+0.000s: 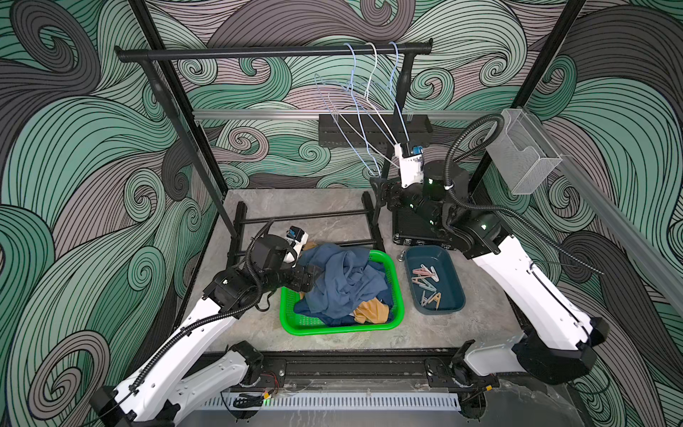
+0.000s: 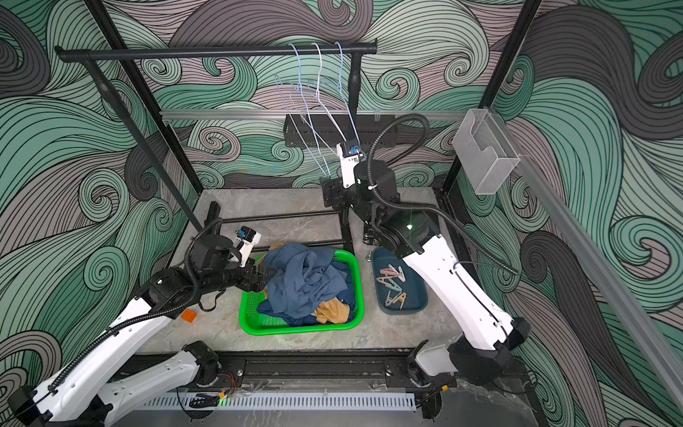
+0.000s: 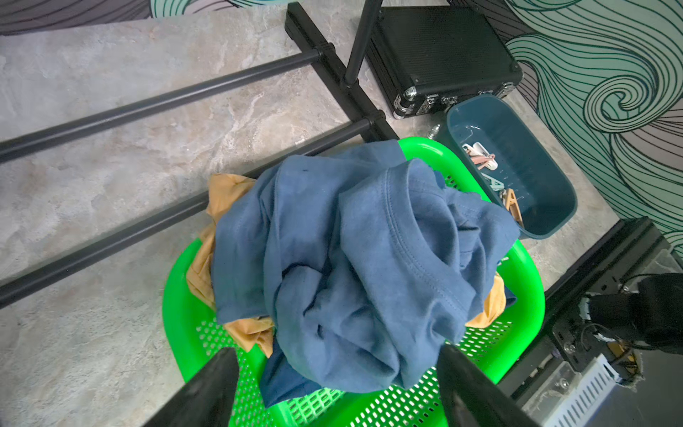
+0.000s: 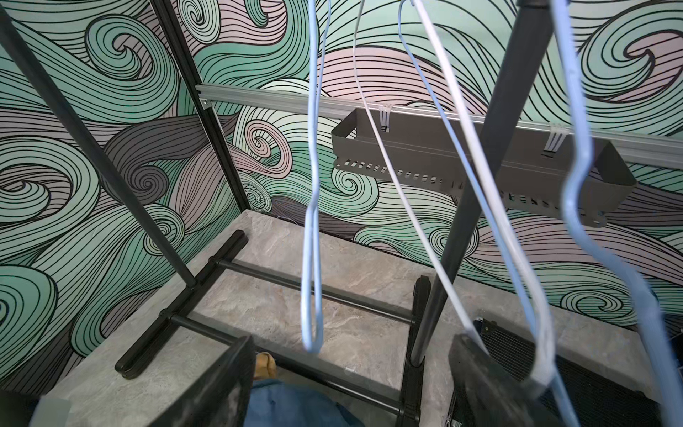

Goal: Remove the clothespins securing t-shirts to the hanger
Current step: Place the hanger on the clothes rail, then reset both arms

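**Rail and hangers.** In both top views a black rail (image 1: 258,53) crosses the upper centre of the frame. Three wire hangers (image 1: 364,111) hang from its right portion, each showing bare wire only.

**T-shirts.** The t-shirts (image 1: 343,281) lie heaped in a green basket (image 1: 343,330) at lower centre. The medium blue shirt (image 3: 369,258) is uppermost, with its collar showing. Mustard-tan fabric (image 3: 201,273) protrudes at the edges of the pile. A darker blue piece (image 3: 284,384) lies underneath.

**Clothespins.** The clothespins (image 1: 427,283) lie loose in a dark teal tray (image 1: 452,292), just right of the basket on the grey surface (image 1: 462,329). Pink, tan, pale teal and grey pegs are discernible. The exact count cannot be told.

**Left fingers** (image 3: 210,388). In the top views they sit at the basket's left edge. The wrist view shows them wide apart above the pile, gripping nothing.

**Right fingers** (image 4: 221,388). In the top views they are raised at centre right of the frame, beside the lower ends of the hangers. The wrist view shows them wide apart with nothing clamped between them. The lower corner of the white hanger lies just beside one finger, and contact cannot be confirmed.

**Other.** A black case (image 3: 436,51) lies on the surface behind the tray.
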Robot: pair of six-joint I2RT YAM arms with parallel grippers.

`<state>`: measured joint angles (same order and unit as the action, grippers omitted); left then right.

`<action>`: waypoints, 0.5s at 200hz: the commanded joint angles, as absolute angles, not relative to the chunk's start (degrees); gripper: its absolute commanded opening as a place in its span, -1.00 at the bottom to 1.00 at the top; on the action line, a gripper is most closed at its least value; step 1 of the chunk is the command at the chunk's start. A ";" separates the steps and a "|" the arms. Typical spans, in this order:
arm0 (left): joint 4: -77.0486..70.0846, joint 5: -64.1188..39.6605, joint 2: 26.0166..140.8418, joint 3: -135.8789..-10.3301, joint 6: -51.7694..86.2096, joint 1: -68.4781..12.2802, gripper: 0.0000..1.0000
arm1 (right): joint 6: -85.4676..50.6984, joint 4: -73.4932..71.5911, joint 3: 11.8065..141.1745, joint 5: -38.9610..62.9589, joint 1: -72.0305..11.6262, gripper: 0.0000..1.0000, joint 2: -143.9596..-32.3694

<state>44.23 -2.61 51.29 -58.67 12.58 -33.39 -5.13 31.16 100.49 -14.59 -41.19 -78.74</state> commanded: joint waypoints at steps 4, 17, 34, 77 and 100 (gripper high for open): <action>45.45 -0.03 51.39 -61.35 10.99 -32.23 0.70 | -5.41 29.68 97.06 -14.55 -41.31 0.67 -74.55; 44.65 0.43 51.30 -61.14 10.81 -31.75 0.71 | -5.34 30.03 95.17 -14.04 -41.31 0.68 -72.74; 42.48 2.59 50.66 -60.42 10.27 -31.31 0.74 | -5.36 30.02 91.45 -13.60 -41.32 0.72 -69.72; 36.12 6.53 48.60 -57.72 6.45 -29.70 0.92 | -5.36 29.13 79.12 -15.12 -41.00 0.98 -60.49; 32.70 9.60 47.37 -55.92 5.45 -28.43 0.97 | -5.49 28.63 73.12 -16.06 -40.05 0.98 -55.90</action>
